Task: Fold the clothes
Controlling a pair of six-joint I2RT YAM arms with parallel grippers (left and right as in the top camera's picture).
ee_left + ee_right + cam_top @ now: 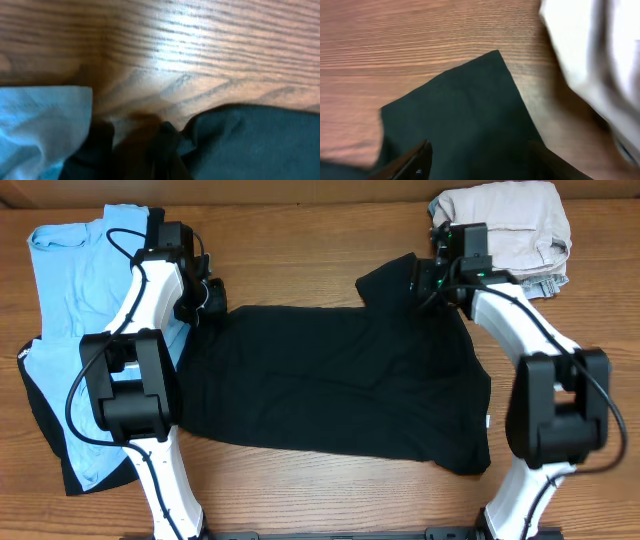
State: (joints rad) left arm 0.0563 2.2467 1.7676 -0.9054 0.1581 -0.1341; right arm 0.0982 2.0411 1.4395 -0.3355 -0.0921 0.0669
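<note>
Black T-shirt [340, 380]: spread flat near the middle of the wood table [300, 240], long side running left to right; one short sleeve [470, 110] points toward the far edge; a small white label [488, 420] shows at the right edge.
Left gripper [208, 298]: low at the shirt's far left corner, just beside the light-blue cloth; the wrist view is blurred, and dark fingers and dark fabric merge there; it is closed, but whether it has any cloth in its grasp cannot be told.
Right gripper [425, 280]: over the far right sleeve; the wrist view shows its fingers [415, 162] set wide apart, with the sleeve lying flat below and between them; nothing gripped.
Light-blue T-shirts [80, 270]: heaped at the left edge of the table, touching the black shirt's left side; another black garment [45, 420] shows beneath them.
Beige pile [505, 220]: folded cloth at the far right corner, just beside the right gripper.
</note>
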